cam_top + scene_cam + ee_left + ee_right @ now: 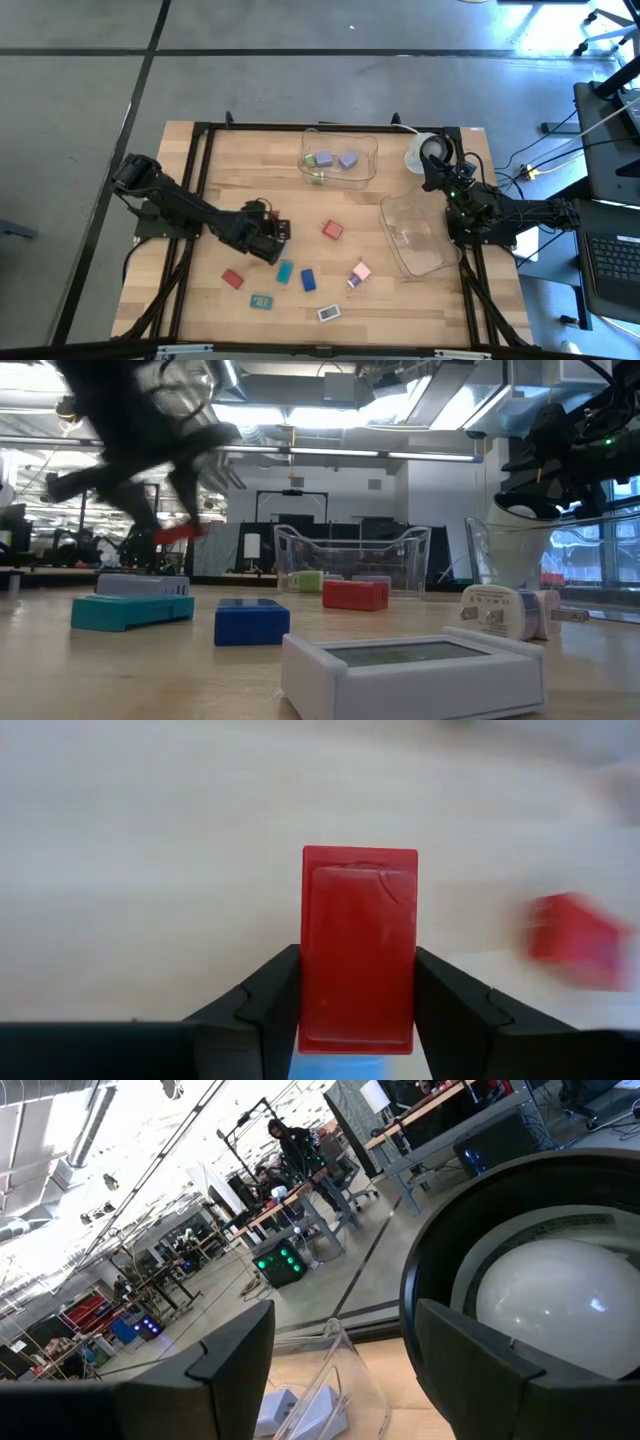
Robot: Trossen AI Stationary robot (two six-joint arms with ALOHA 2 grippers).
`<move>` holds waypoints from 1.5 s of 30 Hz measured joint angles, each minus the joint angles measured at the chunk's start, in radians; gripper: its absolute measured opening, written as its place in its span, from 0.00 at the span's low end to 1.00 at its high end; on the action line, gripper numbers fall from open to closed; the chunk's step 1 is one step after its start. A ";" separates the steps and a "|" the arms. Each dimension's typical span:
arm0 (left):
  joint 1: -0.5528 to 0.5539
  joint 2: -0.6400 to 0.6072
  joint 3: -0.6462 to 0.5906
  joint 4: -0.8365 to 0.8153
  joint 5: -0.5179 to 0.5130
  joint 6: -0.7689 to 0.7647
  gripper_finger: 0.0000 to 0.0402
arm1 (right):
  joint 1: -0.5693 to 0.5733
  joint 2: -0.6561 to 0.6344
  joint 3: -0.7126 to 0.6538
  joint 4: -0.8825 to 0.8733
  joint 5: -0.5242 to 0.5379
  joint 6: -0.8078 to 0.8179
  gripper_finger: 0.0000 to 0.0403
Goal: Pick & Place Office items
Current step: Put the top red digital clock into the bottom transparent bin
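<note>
- Left gripper (pixel 357 1010): clamped on a red rectangular block (pixel 358 948), one finger (pixel 262 1005) against each long side; in the low view the block (pixel 180 533) hangs clear above the table.
- In the high view the left gripper (pixel 268 240) sits over the table's (pixel 200 230) middle-left, near the teal piece (pixel 285 271).
- Loose on the table: red block (pixel 332 229), second red piece (pixel 232 278), blue block (pixel 309 279), pink piece (pixel 360 272), teal flat piece (pixel 262 301), white flat device (pixel 329 313).
- Far clear tub (pixel 340 156) contains two lavender blocks (pixel 322 158) and a green piece (pixel 316 178).
- Right gripper (pixel 335 1345): fingers spread, nothing between them, held beside the round white-and-black object (pixel 555 1295) by the second clear tub (pixel 420 232).
</note>
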 joint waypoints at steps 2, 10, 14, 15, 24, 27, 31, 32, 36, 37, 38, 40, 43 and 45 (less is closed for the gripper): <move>0.017 0.000 0.053 0.030 -0.064 0.108 0.40 | 0.000 0.000 0.000 0.000 0.000 0.000 0.61; 0.116 0.000 0.241 0.306 -0.118 0.761 0.39 | 0.000 0.000 0.000 0.000 0.003 0.000 0.61; 0.154 0.000 0.292 0.563 -0.059 1.086 0.39 | 0.000 0.000 0.000 0.014 -0.036 0.040 0.61; 0.160 0.000 0.297 0.631 -0.037 1.160 0.39 | 0.000 0.000 0.000 0.019 -0.051 0.075 0.61; 0.202 -0.001 0.302 1.074 0.148 1.620 0.39 | 0.000 0.000 0.000 0.025 -0.233 0.331 0.61; 0.211 -0.001 0.302 1.074 0.137 1.708 0.39 | 0.000 0.000 0.000 0.042 -0.330 0.446 0.61; 0.226 0.009 0.302 1.004 0.088 1.757 0.40 | 0.000 0.000 0.000 0.077 -0.458 0.480 0.61; 0.234 0.019 0.302 0.995 0.088 1.755 0.40 | 0.000 0.000 0.000 0.089 -0.483 0.478 0.61; 0.261 0.072 0.301 0.985 0.098 1.742 0.40 | 0.000 0.000 0.000 0.156 -0.560 0.474 0.61; 0.268 0.088 0.302 0.991 0.101 1.740 0.40 | 0.000 0.000 0.000 0.177 -0.575 0.474 0.61; 0.275 0.105 0.302 0.991 0.101 1.738 0.40 | 0.000 0.000 0.000 0.200 -0.585 0.474 0.61; 0.284 0.150 0.302 0.997 0.103 1.719 0.40 | 0.000 0.000 0.000 0.240 -0.596 0.474 0.61; 0.296 0.217 0.302 1.015 0.106 1.668 0.40 | 0.000 0.009 0.004 0.270 -0.588 0.474 0.61; 0.302 0.249 0.302 1.020 0.113 1.638 0.40 | 0.000 0.031 0.013 0.268 -0.584 0.474 0.61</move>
